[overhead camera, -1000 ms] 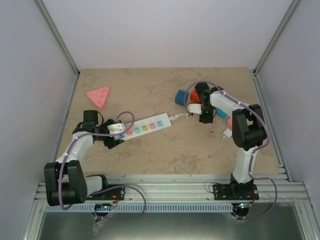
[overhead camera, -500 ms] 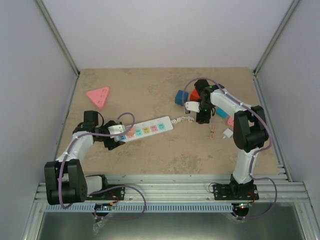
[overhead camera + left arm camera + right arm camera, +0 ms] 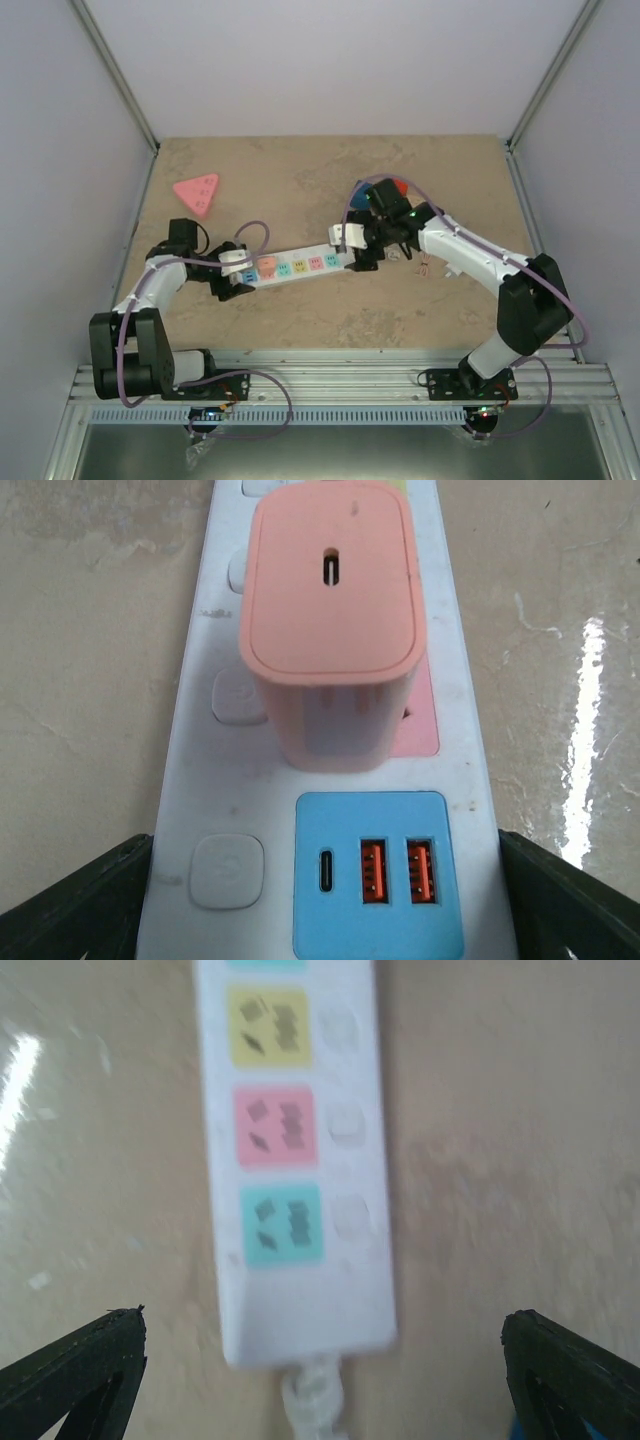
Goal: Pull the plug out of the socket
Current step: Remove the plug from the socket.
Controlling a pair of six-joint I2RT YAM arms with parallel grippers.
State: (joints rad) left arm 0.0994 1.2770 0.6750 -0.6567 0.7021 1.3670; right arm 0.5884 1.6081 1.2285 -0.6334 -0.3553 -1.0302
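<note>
The socket [image 3: 300, 265] is a long white strip with pastel outlets, lying slantwise across the middle of the table. A salmon-pink plug [image 3: 330, 620] stands in its pink outlet, next to the blue USB panel [image 3: 375, 875]; from above the plug [image 3: 266, 268] shows near the strip's left end. My left gripper [image 3: 325, 910] straddles that end, both fingers [image 3: 85, 905] flush against the strip's sides. My right gripper [image 3: 358, 252] hovers over the cord end [image 3: 315, 1390], open wide, with bare table between each fingertip [image 3: 80, 1380] and the socket [image 3: 300, 1305].
A pink triangular block [image 3: 197, 193] lies at the far left. A blue block [image 3: 361, 189] and a red block [image 3: 399, 185] sit behind the right arm. A small brown wire piece [image 3: 425, 265] lies right of the strip. Walls close in the table's left, back and right.
My right arm has swung left from the blocks to the strip's cord end, and its jaws have opened wider. The strip and left gripper have shifted slightly toward me.
</note>
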